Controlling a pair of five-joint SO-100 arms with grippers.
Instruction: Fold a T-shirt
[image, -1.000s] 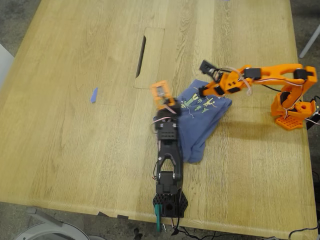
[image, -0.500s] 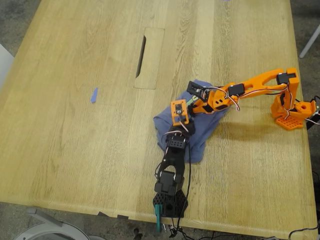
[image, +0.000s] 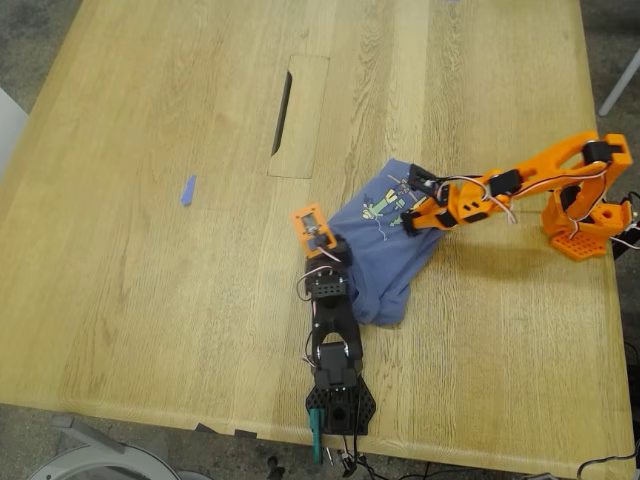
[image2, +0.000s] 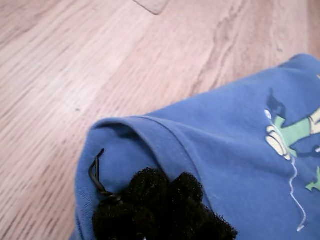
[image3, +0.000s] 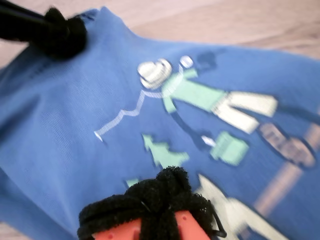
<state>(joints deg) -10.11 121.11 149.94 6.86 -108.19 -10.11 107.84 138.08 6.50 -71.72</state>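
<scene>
The blue-purple T-shirt (image: 385, 262) lies crumpled on the wooden table (image: 150, 290), right of centre in the exterior view, its green-and-yellow print (image3: 200, 95) facing up. My first gripper (image: 323, 243), orange on the black arm, sits at the shirt's edge toward the exterior view's left; its black foam pads (image2: 165, 205) are closed on the folded hem (image2: 150, 125). My second gripper (image: 410, 203), on the orange arm, pinches the cloth beside the print, with its foam pads (image3: 160, 195) together. The first gripper's pad (image3: 60, 27) shows across the shirt, and the fabric looks stretched between them.
A tiny blue scrap (image: 187, 190) lies toward the exterior view's left. A rectangular cutout with a dark slot (image: 298, 115) sits behind the shirt. The black arm's base (image: 338, 405) stands at the near table edge, the orange arm's base (image: 590, 228) at the exterior view's right edge.
Half a second ago both grippers were close together with the shirt bunched between them. They have since pulled apart, spreading the shirt and showing the print again.
</scene>
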